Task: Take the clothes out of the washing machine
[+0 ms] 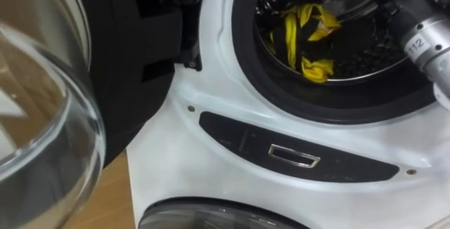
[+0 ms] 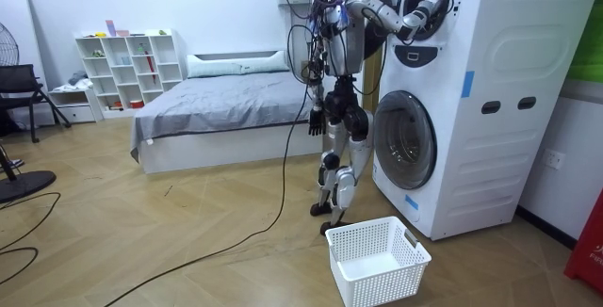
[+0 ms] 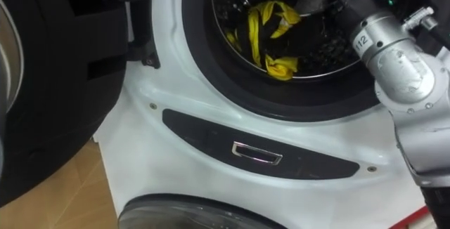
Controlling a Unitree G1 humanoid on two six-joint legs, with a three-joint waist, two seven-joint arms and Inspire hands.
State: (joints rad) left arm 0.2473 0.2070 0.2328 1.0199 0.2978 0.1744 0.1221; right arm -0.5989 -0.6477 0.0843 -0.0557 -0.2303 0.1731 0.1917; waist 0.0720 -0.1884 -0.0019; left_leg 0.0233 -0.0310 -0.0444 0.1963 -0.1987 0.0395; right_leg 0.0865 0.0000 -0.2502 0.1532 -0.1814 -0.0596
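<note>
Right hand is deep in the upper drum of the washing machine. Its dark base shows past the silver wrist, its fingers are lost in the dark and cut off at the top edge, so I cannot tell its grip. Yellow-and-black cloth lies bunched inside the drum, left of and below that hand; contact cannot be told. Open door is cut off at the left. Left hand hangs at the robot's side, too small to read. White basket is on the floor beside the machine.
</note>
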